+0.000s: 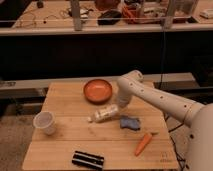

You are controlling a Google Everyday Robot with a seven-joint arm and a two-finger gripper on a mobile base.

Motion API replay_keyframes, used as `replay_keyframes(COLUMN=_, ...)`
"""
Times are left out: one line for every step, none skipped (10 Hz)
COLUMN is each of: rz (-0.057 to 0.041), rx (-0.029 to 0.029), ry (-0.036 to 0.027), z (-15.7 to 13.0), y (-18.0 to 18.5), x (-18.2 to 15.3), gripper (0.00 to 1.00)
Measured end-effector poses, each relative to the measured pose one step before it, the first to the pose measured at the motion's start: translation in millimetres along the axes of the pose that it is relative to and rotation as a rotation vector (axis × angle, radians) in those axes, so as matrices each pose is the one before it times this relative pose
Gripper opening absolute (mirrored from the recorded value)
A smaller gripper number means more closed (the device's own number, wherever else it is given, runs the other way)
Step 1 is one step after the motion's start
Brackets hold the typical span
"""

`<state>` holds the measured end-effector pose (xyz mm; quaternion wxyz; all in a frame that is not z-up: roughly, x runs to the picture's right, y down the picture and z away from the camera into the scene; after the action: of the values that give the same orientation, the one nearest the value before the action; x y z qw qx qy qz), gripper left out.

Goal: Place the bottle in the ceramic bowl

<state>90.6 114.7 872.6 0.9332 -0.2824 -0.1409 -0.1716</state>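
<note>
The whitish plastic bottle point(103, 114) is held on its side just above the middle of the wooden table point(60, 145), with its small white cap pointing left. My gripper point(116, 110) comes down from the white arm and is shut on the bottle's right end. The orange-brown ceramic bowl point(97, 90) stands just behind the bottle, to its upper left, and is empty.
A translucent white cup point(44, 122) stands at the left. A blue crumpled object point(130, 122) lies just right of the bottle. A carrot point(143, 143) lies at the front right. A black flat object point(88, 159) lies at the front edge.
</note>
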Motion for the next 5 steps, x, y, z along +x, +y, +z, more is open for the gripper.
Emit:
replay_keyframes(rz=0.00129, rx=0.00248, ry=-0.00189, z=-1.58, y=-2.89, x=-1.16, gripper=0.00)
replay_keyframes(rz=0.00561, rx=0.00133, ry=0.00016, z=-2.57, y=-1.74, x=1.71, gripper=0.00)
replay_keyframes(rz=0.00407, rx=0.00520, ry=-0.00077, z=-2.60, y=-2.47, x=2.66, gripper=0.00)
replay_keyframes(rz=-0.00051, rx=0.00058, ry=0.00012, z=-0.36, y=-1.37, x=0.50, gripper=0.00)
replay_keyframes(rz=-0.00047, rx=0.00109, ry=-0.00024, z=0.64, y=-1.56, x=-0.18, gripper=0.00)
